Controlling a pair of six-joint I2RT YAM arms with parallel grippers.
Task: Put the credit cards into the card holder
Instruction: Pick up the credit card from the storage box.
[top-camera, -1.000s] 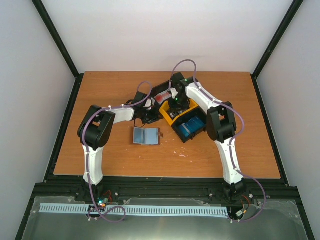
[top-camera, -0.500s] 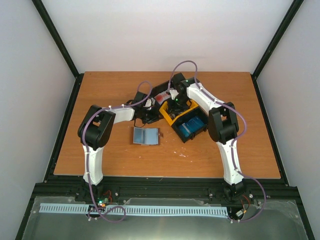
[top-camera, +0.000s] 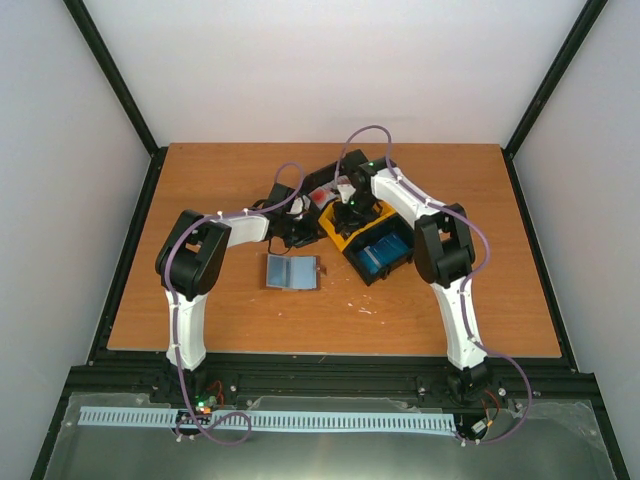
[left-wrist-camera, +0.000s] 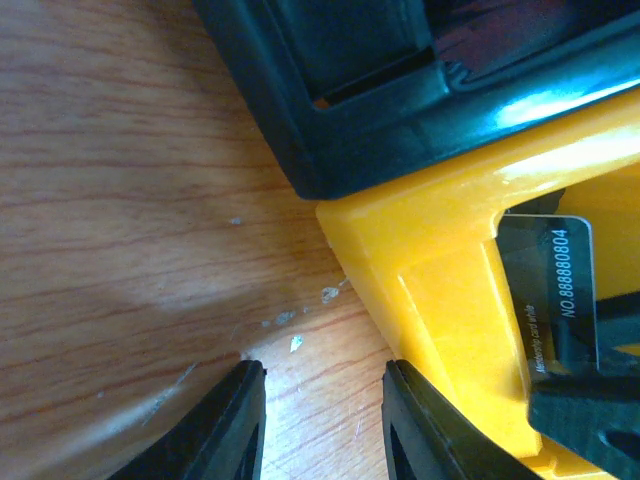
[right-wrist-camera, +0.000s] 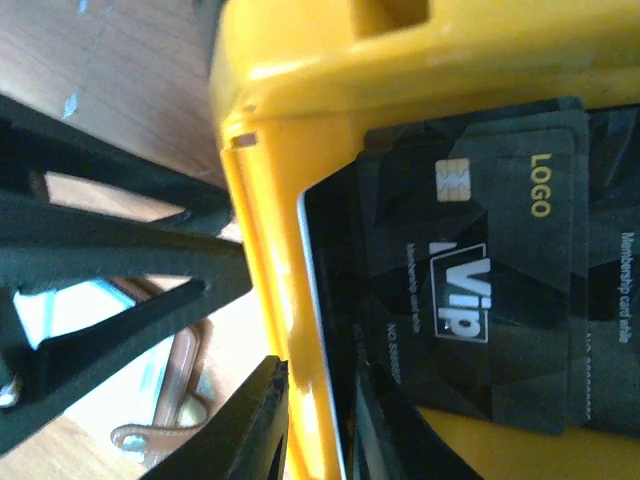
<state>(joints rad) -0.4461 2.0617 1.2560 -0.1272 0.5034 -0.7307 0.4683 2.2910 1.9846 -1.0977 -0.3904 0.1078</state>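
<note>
Right gripper (right-wrist-camera: 315, 425) shifted — one card holder (top-camera: 292, 272), three bins (top-camera: 337, 235).

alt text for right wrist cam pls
A stack of black VIP credit cards lies inside a yellow bin. The right hand straddles the bin's wall at the stack's edge, with the wood table beyond.

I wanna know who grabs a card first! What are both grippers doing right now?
Left gripper: open, holding nothing.
Right gripper: fingers sit either side of the yellow bin wall; whether they grip cannot be told.
</note>
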